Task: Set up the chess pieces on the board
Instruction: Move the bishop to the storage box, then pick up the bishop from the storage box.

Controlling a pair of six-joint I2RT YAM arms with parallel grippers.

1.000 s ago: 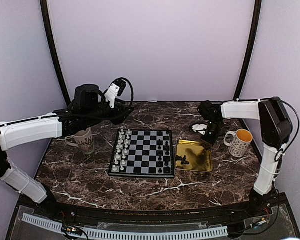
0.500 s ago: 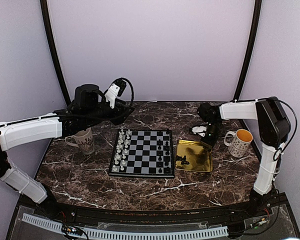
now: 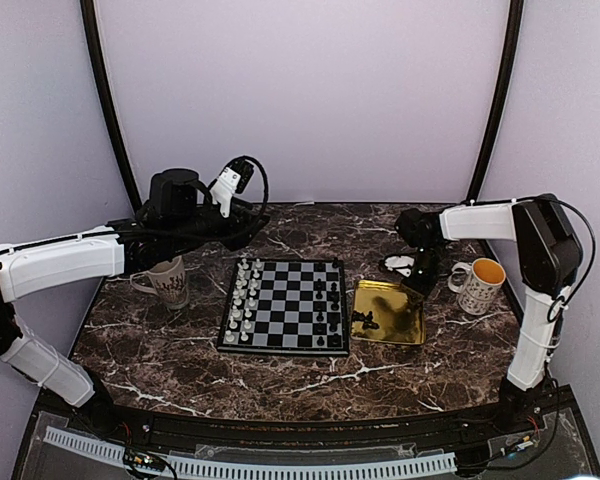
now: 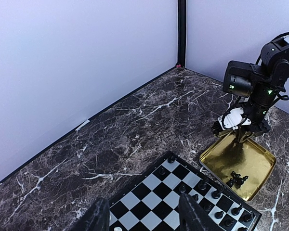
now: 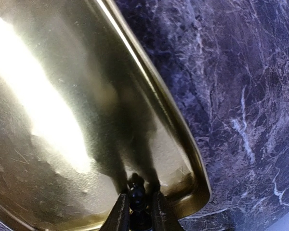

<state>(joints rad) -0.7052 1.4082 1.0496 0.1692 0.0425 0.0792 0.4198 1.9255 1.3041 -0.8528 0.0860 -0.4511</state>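
A: Risks, quick, front to back?
B: The board sits mid worktop. White pieces line its 9 o'clock side. Black pieces stand along the 3 o'clock side with gaps (too small to count). Anything set down there goes between close neighbours, so a slightly off descent could topple one.
A: Tray?
B: The gold tray is just beside the board at 3 o'clock. A clump of loose black pieces lies toward the tray's 8 o'clock end. They're bunched together, so I'd expect them to be awkward to single out.
A: Right arm?
B: The right gripper is down in the tray's 1 o'clock corner, jaws still part open around one black piece, a thin tip on either side. The piece is tiny and rounded, so my guess is it could pivot or squirt out on the lift. The tray's lip is right beside it, so a sideways pull could snag the piece or drag the tray.
A: Left?
B: The left gripper hangs above the worktop at the board's 11 o'clock, jaws apart, nothing between them. It's only a worry if both arms cross the board together.
A: Text, brands?
B: The grey mug at the board's 9 o'clock has dark marks. The yellow-lined mug at 3 o'clock, past the tray, has a pattern. Neither is readable, and I can't make out any writing on the board or tray.
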